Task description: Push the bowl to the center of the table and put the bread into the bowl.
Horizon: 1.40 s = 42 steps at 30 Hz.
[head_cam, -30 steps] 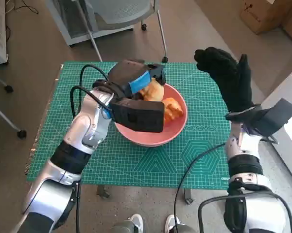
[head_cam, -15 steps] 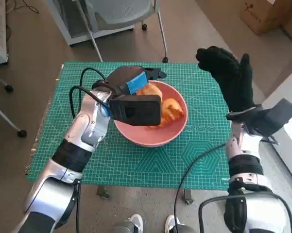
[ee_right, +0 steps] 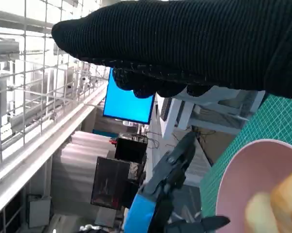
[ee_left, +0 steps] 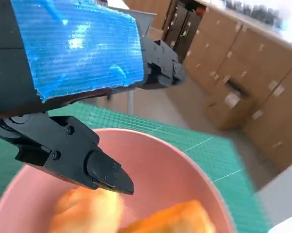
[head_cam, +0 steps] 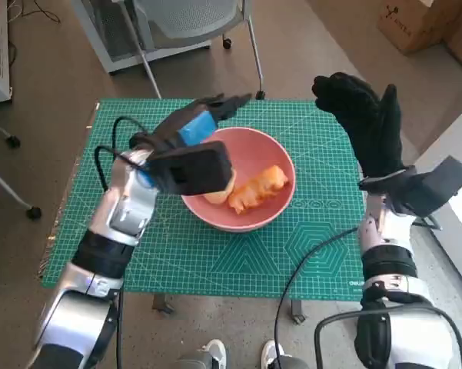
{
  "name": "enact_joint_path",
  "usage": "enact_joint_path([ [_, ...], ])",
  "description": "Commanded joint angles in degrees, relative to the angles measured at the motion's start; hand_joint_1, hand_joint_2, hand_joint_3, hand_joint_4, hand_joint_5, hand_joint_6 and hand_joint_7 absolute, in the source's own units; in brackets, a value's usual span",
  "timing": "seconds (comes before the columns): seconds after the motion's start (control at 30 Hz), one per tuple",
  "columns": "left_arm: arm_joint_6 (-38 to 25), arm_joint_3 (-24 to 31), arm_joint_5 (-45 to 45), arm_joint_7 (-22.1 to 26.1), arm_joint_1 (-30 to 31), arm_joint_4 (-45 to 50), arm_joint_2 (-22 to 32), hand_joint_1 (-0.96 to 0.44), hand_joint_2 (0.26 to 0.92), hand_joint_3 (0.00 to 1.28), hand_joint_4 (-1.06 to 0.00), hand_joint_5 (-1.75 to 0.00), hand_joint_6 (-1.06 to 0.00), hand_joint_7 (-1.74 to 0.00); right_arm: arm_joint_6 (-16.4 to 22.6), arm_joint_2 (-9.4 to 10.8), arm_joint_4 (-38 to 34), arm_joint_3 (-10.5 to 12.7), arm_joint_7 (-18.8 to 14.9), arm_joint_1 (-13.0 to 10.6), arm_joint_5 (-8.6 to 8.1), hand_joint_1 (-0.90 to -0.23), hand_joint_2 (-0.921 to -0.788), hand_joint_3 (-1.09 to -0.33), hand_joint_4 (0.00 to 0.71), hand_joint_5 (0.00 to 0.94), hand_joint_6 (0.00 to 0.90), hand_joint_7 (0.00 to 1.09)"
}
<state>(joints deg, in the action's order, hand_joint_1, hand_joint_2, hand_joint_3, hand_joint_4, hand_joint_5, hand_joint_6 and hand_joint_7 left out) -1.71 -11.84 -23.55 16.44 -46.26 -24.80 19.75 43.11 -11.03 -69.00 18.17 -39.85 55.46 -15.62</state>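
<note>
Pink bowl (head_cam: 273,217) mid-mat | bread (head_cam: 255,187) inside | left hand (head_cam: 202,119) over far rim

Faint pale print along the near right edge of the green mat (head_cam: 215,261), too small to read; labels on the cardboard boxes (head_cam: 415,23) equally illegible from here; nothing else lettered anywhere in any view.
</note>
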Motion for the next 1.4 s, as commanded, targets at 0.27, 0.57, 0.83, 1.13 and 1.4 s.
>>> enact_joint_path([
  [0.27,28.8,15.0,18.3,-11.2,9.9,1.0,-3.9,-0.36,0.870,0.03,0.00,0.00,-0.13,0.00,-0.6,1.3,-0.5,1.8,0.9,1.0,-1.50,-0.661,-0.921,-0.671,0.202,0.004,0.340,0.01],
  [0.57,30.7,22.3,33.4,-7.2,12.7,2.9,-6.3,-0.59,0.919,0.21,-0.02,-0.01,-0.14,-0.01,-0.1,2.5,0.5,1.7,2.8,2.2,-1.27,-0.651,-0.921,-0.679,0.218,0.009,0.355,0.01],
  [0.83,28.7,24.2,35.6,-5.4,15.3,7.8,-4.2,-0.72,0.921,0.29,-0.05,-0.02,-0.16,-0.03,0.1,2.8,2.0,0.3,4.8,3.3,0.10,-0.681,-0.921,-0.678,0.213,0.003,0.353,0.01],
  [1.13,26.5,25.0,35.6,-4.7,17.6,12.4,-2.9,-0.75,0.921,0.39,-0.06,-0.01,-0.14,-0.02,-0.2,2.8,3.9,-0.9,5.3,4.1,0.26,-0.676,-0.921,-0.675,0.209,0.001,0.354,0.01],
  [1.4,23.0,24.9,37.2,-2.9,19.3,15.7,-3.2,-0.76,0.921,0.42,-0.06,-0.01,-0.13,-0.02,0.2,2.9,4.5,-1.5,5.9,4.1,0.67,-0.681,-0.921,-0.674,0.211,0.001,0.355,0.01],
])
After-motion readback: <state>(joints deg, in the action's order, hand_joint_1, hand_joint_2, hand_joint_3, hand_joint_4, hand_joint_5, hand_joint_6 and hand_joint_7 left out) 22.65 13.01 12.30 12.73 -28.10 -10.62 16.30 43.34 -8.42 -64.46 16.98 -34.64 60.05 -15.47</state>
